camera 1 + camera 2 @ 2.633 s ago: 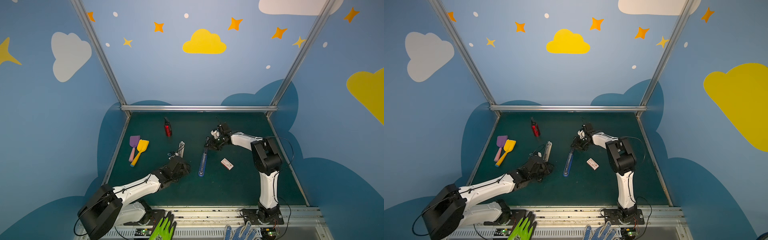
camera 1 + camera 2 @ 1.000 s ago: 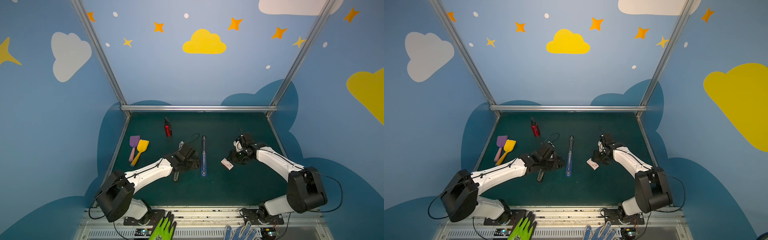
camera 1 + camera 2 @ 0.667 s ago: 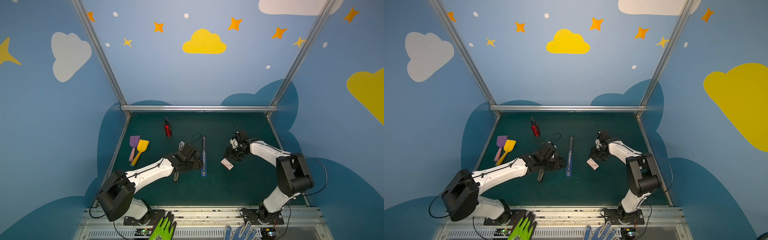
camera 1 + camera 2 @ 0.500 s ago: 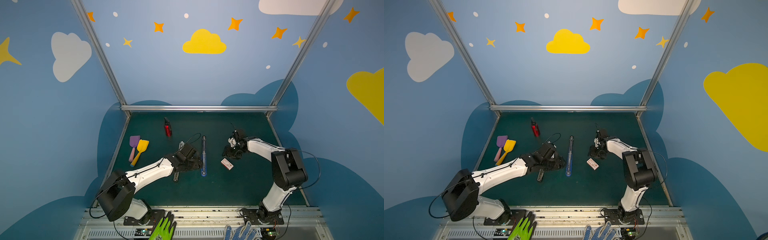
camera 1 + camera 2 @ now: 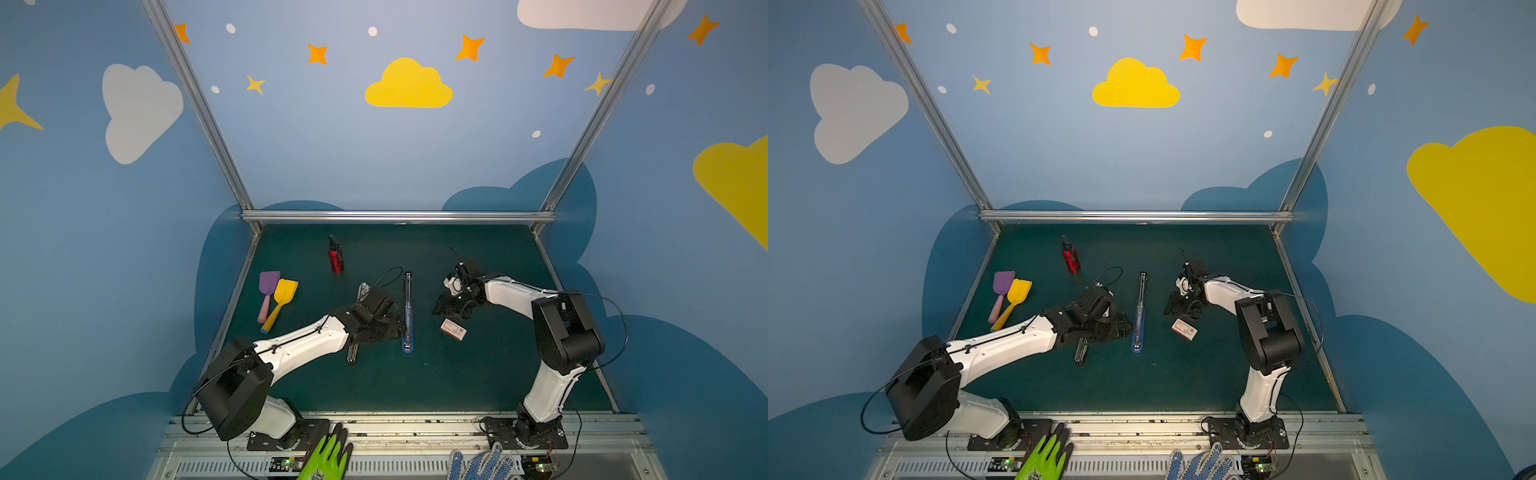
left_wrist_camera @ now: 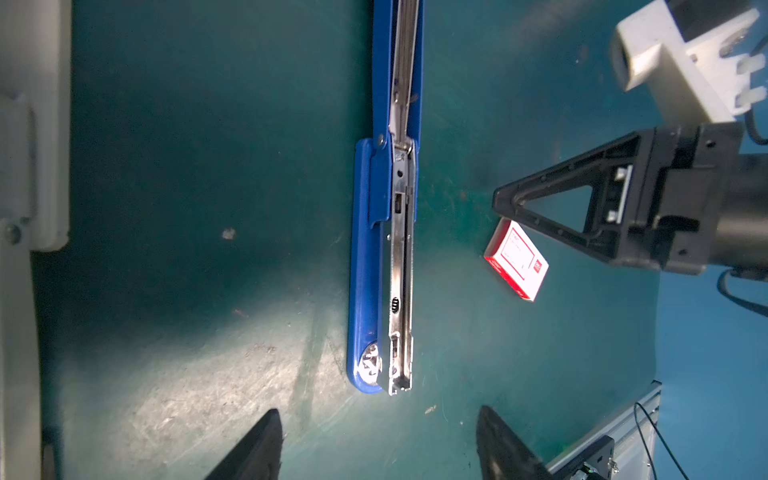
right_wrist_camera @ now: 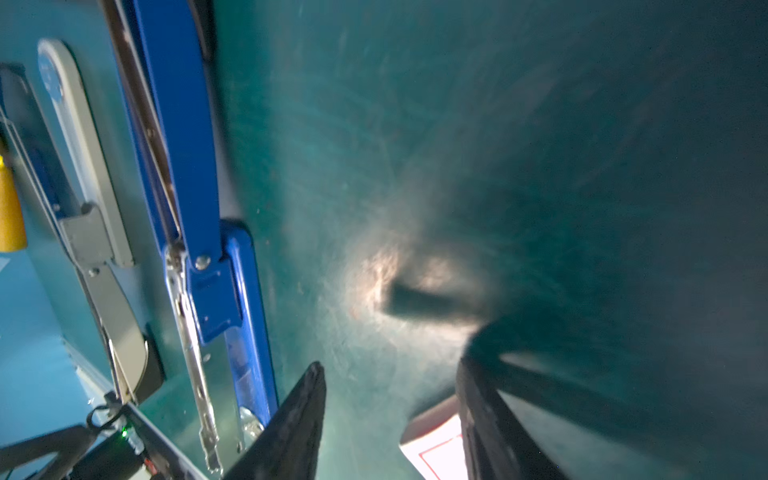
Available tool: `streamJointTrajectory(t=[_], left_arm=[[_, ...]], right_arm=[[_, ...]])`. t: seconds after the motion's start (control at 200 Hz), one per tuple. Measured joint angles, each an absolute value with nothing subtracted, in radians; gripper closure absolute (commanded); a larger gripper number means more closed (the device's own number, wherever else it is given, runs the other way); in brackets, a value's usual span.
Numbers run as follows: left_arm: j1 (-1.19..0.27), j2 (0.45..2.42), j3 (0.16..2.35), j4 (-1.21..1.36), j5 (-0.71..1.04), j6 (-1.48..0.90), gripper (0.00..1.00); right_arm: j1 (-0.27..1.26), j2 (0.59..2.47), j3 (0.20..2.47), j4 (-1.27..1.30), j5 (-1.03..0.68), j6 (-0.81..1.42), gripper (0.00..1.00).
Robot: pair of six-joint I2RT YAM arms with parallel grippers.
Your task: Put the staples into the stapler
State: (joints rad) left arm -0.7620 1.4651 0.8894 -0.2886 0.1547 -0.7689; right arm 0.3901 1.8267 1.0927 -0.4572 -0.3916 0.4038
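Stapler: the blue stapler (image 5: 407,311) (image 5: 1140,316) lies swung open flat mid-worktop, its silver staple channel facing up in the left wrist view (image 6: 395,257).
Staple box: the white, red-labelled staple box (image 5: 453,329) (image 5: 1184,330) sits flat on the green worktop (image 5: 478,374), at about 4 o'clock from the stapler and clear of it. It looks shut, with no strips showing.
Left fingers: the left gripper (image 5: 390,329) (image 6: 378,440) is low at 8 o'clock of the stapler, just beside its near end. Fingers are spread apart, nothing between them.
Right fingers: the right gripper (image 5: 448,308) (image 7: 390,370) hangs at 11 o'clock of the box, tips pointed down at it. Fingers (image 6: 557,235) are parted, and a box corner (image 7: 436,453) peeks in beside one of them. Not clamped on it; contact can't be judged.
Bystanders: red bottle (image 5: 335,259) at 11 o'clock from the stapler, purple spatula (image 5: 269,286) and yellow spatula (image 5: 283,296) out at 9 o'clock.
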Motion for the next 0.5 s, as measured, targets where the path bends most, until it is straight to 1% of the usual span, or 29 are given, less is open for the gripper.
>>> streamJointTrajectory(t=[0.125, 0.245, 0.376, 0.501], left_arm=[[-0.759, 1.491, 0.915, -0.29, 0.169, -0.764, 0.29], [-0.757, 1.526, 0.965, -0.296, 0.196, -0.756, 0.37], [-0.757, 1.589, 1.04, -0.297, 0.252, -0.742, 0.46], [-0.759, 1.682, 1.145, -0.32, 0.313, -0.725, 0.5]], right_arm=[[0.396, 1.803, 1.066, -0.453, -0.401, 0.405, 0.49], [0.394, 1.753, 1.051, -0.459, -0.397, 0.407, 0.5], [0.373, 1.62, 1.032, -0.48, -0.348, 0.415, 0.5], [0.319, 1.503, 1.005, -0.516, -0.314, 0.434, 0.54]])
